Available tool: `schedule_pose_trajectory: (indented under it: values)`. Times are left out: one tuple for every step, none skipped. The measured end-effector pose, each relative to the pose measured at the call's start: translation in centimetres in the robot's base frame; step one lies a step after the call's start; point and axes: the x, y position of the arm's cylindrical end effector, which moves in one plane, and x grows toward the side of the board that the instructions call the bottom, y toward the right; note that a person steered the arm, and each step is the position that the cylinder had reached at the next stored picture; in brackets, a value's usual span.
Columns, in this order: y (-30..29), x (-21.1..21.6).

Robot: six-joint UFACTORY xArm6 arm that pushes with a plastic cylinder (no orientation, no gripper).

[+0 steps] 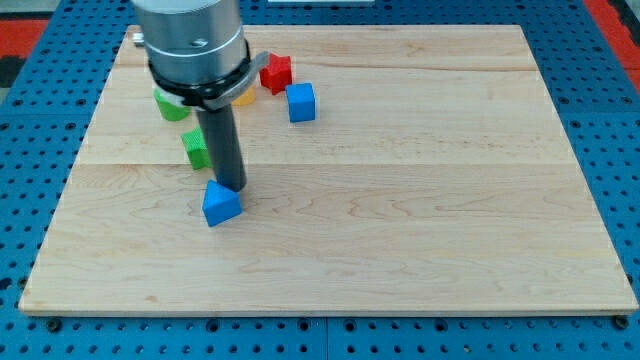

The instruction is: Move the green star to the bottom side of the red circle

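My tip stands at the top edge of a blue triangular block, at the view's left of middle. A green block, its shape partly hidden by the rod, lies just left of the rod. Another green block lies higher up, partly hidden under the arm's body. A red block with a jagged outline sits near the view's top. No red circle can be made out; the arm's body hides part of the top left.
A blue cube lies right of the red block. A sliver of a yellow block shows under the arm's body. The wooden board sits on a blue pegboard surface.
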Motion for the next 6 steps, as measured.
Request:
schedule_pose_trajectory:
  values:
    - [-2.0,-0.8]
    - [-2.0,-1.3]
    - [-2.4,-4.8]
    - [-2.4,-7.7]
    - [-3.3,-2.3]
    - [-11.6,-6.0]
